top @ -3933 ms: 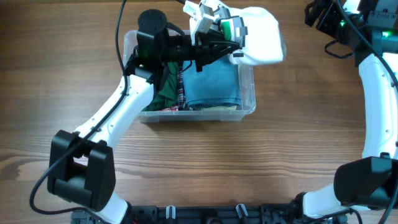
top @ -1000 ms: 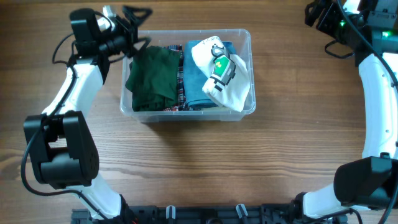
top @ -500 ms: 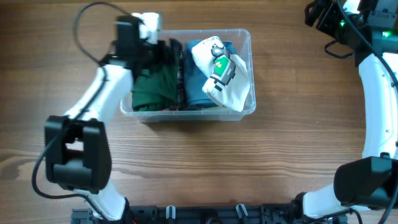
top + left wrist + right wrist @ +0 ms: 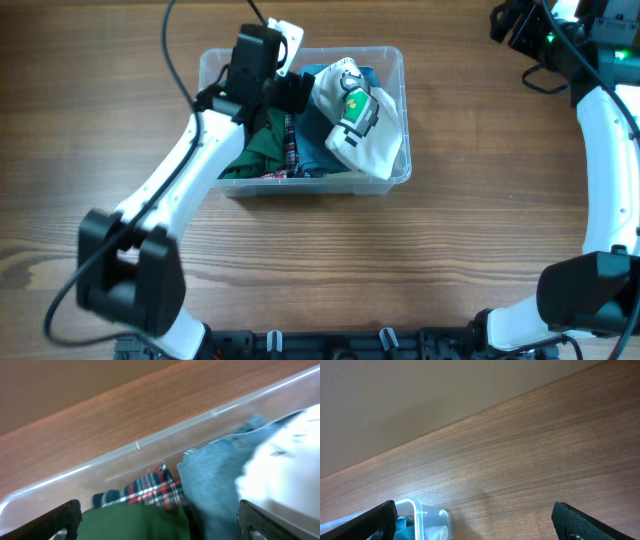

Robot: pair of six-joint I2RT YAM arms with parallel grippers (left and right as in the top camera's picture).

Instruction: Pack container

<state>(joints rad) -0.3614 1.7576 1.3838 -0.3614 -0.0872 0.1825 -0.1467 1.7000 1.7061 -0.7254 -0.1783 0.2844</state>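
Overhead view: left arm (image 4: 190, 160) bends over the clear rectangular plastic tub (image 4: 402, 60), mid-rear on the brown wooden desk (image 4: 480, 250); left tool (image 4: 288, 92) spread wide, empty, above folded cloths (image 4: 312, 140) inside. Right tool (image 4: 477, 522) likewise spread, empty.

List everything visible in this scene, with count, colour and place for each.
container: one, clear, on table, far centre.
green cloth: one, dark green, container's left side.
plaid cloth: one, red checked, between green and blue cloths.
blue cloth: one, blue, container's middle.
white cloth: one, white with green print, container's right side.
table: one, brown wood, beneath everything.
left gripper: one, black, open over the container.
right gripper: one, black, open, far right corner.
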